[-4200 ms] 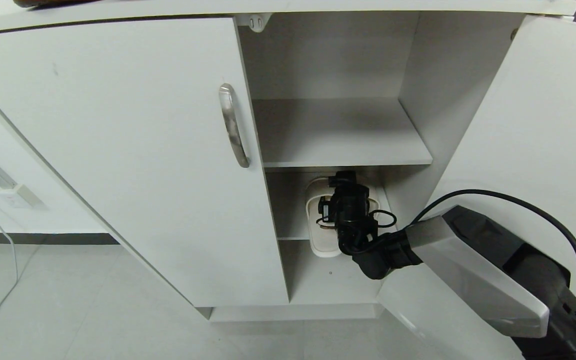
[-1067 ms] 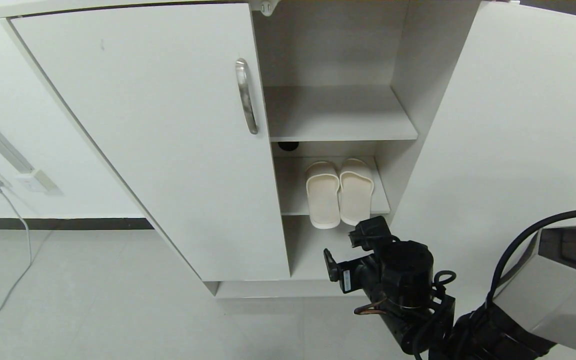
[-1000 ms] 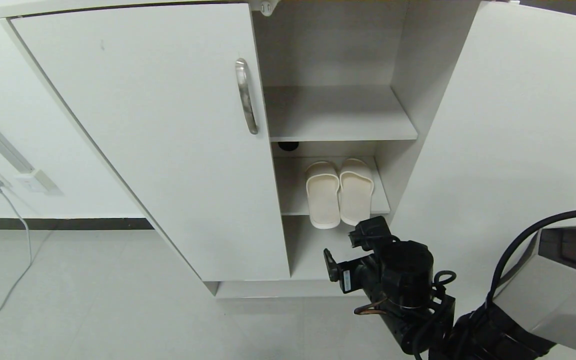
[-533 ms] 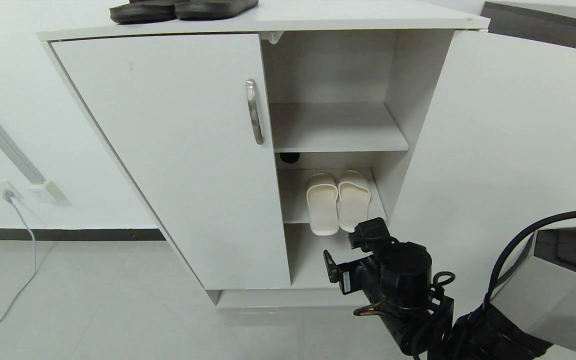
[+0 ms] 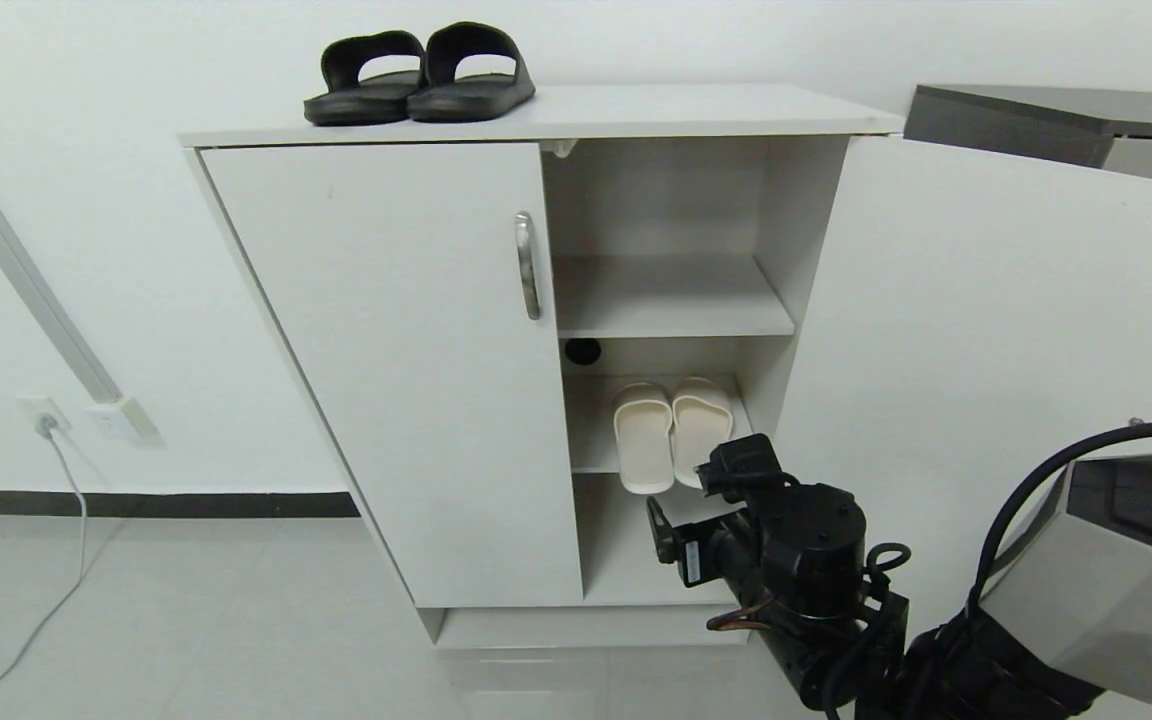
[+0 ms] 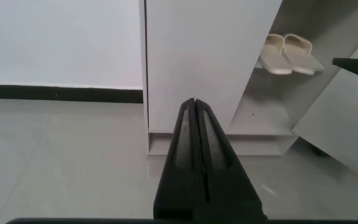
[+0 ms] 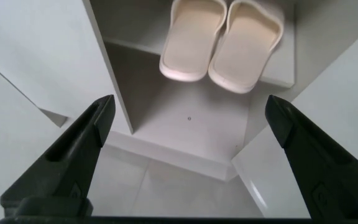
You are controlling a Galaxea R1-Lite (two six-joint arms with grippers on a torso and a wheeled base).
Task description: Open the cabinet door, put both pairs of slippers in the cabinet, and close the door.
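While white slippers (image 5: 673, 432) lie inside the cabinet (image 5: 386, 350) at centre, right gripper (image 7: 188, 112) gapes empty, left gripper (image 6: 194, 109) clenched.

The right arm (image 5: 1086, 590) comes in from the lower right of the head view, grey forearm angled forward, black wrist turned ahead and a little down. The right hand (image 5: 701, 500) is spread wide — its two black fingers (image 7: 73, 168) stand far apart with nothing gripped between them. Over to the left hand (image 6: 194, 109) — fingers pressed flat together along a single seam, nothing held, pointing forward and slightly downward.
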